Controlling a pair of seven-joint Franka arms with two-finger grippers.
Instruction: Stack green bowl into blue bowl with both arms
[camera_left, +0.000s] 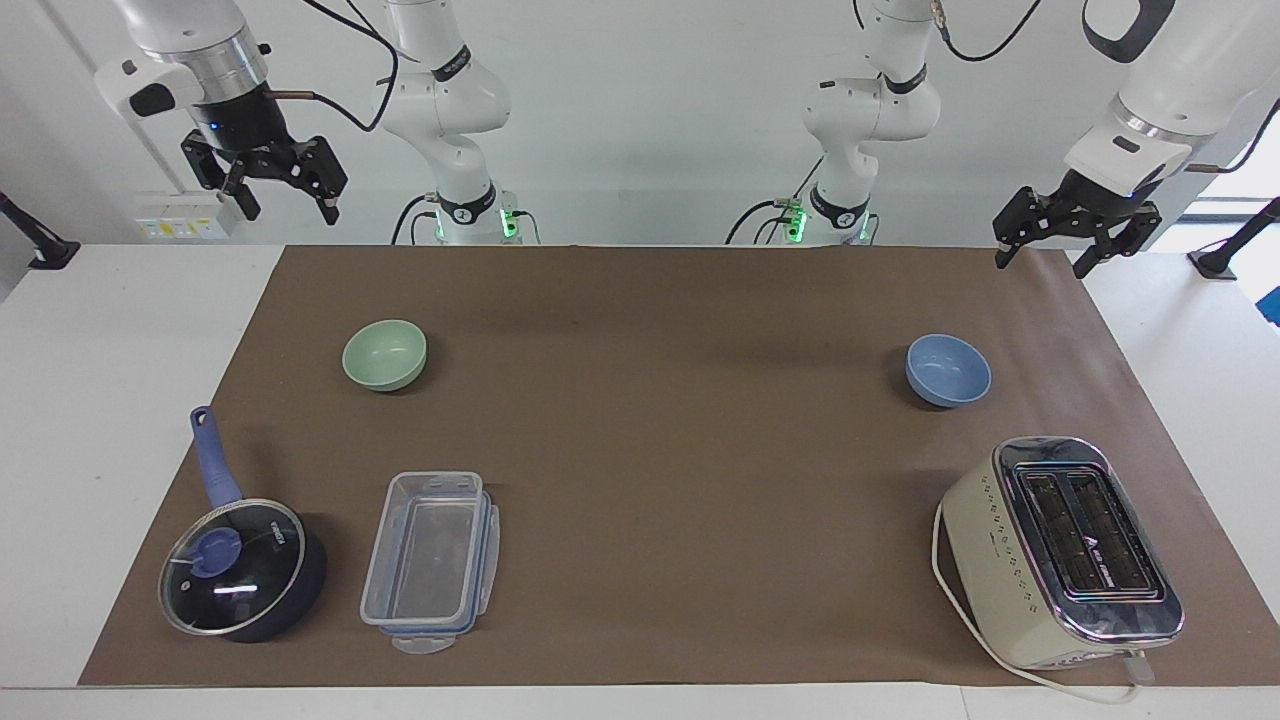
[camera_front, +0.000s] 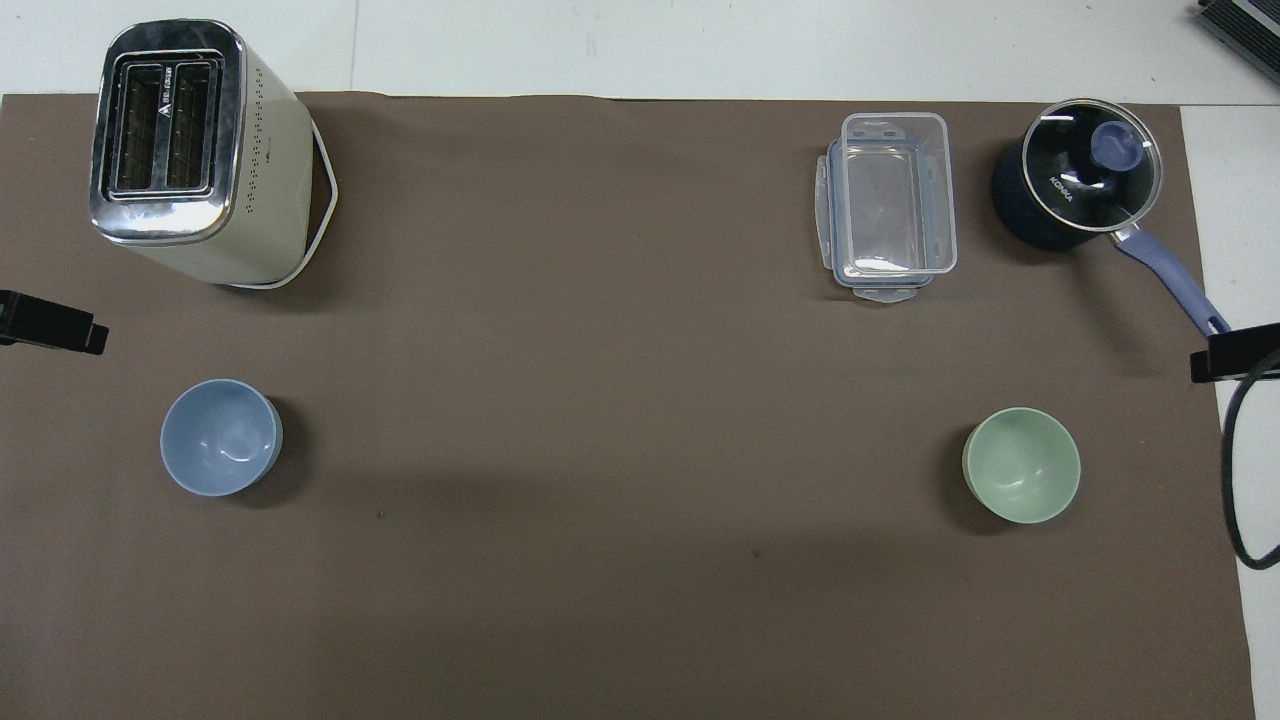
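Bowls are sitting apart on the brown mat: green bowl left of centre in the facing view, blue bowl at right, both upright, untouched. Facing view is showing both grippers whole: right gripper hanging at upper left, jaws wide, empty; left gripper hanging at upper right over the mat's corner, jaws wide, empty. Overhead view is cutting each gripper down to a black tip at the frame edges, so jaw state isn't readable there. Saucepan, clear container and toaster are sitting along the bottom of the worktop. Toaster cord is running partly off the mat.
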